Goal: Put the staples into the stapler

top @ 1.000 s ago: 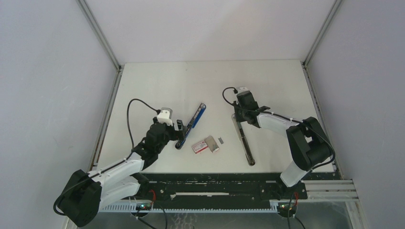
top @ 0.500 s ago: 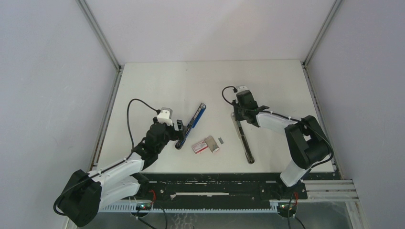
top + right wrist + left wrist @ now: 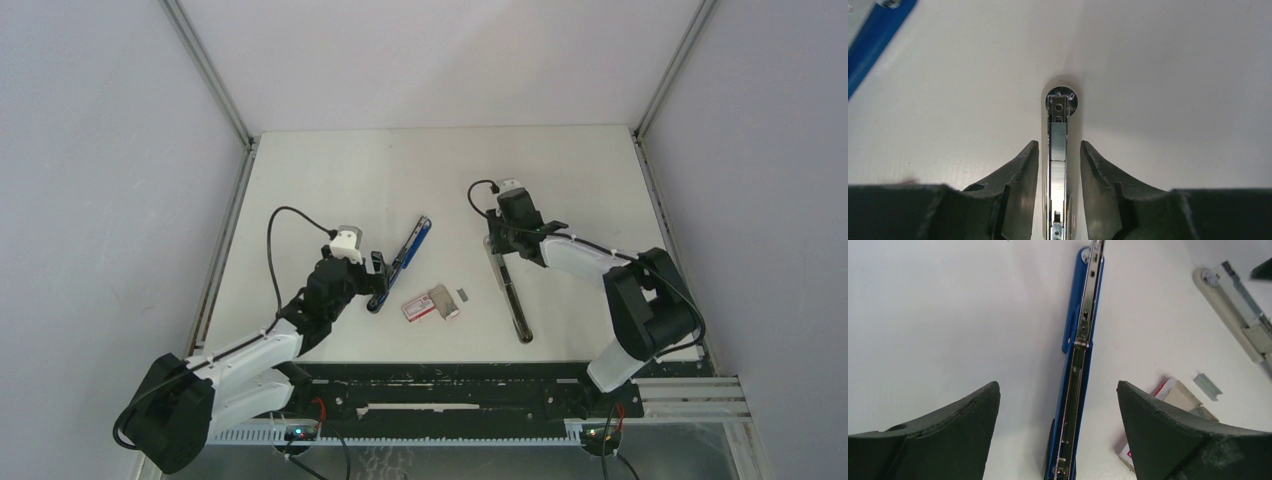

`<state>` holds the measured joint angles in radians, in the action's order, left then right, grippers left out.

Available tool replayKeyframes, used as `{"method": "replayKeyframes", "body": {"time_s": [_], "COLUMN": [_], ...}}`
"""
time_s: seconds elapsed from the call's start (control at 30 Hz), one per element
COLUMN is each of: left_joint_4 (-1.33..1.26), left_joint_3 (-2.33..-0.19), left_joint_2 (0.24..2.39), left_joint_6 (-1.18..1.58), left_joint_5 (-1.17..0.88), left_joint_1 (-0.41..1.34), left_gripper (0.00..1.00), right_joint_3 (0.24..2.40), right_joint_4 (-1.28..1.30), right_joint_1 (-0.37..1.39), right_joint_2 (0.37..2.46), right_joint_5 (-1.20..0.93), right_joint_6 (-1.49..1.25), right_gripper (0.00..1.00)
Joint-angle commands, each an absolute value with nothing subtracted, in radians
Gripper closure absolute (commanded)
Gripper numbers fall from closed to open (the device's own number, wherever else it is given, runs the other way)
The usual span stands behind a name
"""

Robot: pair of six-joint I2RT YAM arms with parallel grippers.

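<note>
The staples sit in a small flat red-and-white box (image 3: 417, 309) that lies on the white table (image 3: 330, 170) near its front edge, between the two arms. Its grey inner tray (image 3: 443, 300) shows at one end, and one short silver strip (image 3: 462, 294) lies loose just beside the tray, not touching it. To the box's left a blue stapler (image 3: 1079, 365) is laid open and flat, its metal channel facing up. The left gripper (image 3: 1057, 389) hangs over it with jaws spread wide, one finger on each side and both clear of the stapler. To the right of the strip lies a second, pale stapler (image 3: 512, 300), also opened out along the table. The right gripper (image 3: 1059, 145) straddles this stapler's far end with jaws drawn narrow around the metal rail; whether the pads actually press on it cannot be told from here. Progress, as judged: the staplers are open and a strip is free of the box, and another lies in the pale stapler's channel, while the blue one's is still empty, so closing at least is left to do. The box label's print is too small to read, and no brand shows on either stapler.
</note>
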<state>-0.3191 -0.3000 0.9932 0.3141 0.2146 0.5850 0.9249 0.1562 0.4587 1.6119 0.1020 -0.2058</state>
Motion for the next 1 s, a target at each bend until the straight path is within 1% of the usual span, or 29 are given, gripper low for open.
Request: {"method": "replayKeyframes", "body": {"time_s": [0.0,0.1,0.2,0.47,0.97], "left_joint_4": [-0.349,-0.348,-0.348,-0.302,-0.245], "left_joint_3": [-0.355,-0.381,-0.401,-0.452,-0.513], "left_joint_2": [1.058,1.114,1.154,1.235,1.332], "left_joint_6": [0.311,0.316,0.318,0.319,0.331], "left_joint_5": [0.154,0.110,0.072,0.051,-0.007], "left_joint_1": [0.588,0.588,0.588,0.589,0.588], "left_gripper": [0.09,0.09,0.09,0.10,0.11], "right_joint_3": [0.951,0.948,0.944,0.934,0.938], "right_joint_4": [0.200,0.247,0.275,0.260,0.276], "right_joint_1": [0.463,0.495,0.563,0.726,0.886], "right_joint_2": [1.471,1.434,1.435,1.528,1.607], "right_joint_5": [0.079,0.042,0.040,0.043,0.064], "right_joint_6": [-0.234,-0.267,-0.297,-0.354,-0.521], "right_gripper": [0.63,0.63,0.63,0.62,0.64]}}
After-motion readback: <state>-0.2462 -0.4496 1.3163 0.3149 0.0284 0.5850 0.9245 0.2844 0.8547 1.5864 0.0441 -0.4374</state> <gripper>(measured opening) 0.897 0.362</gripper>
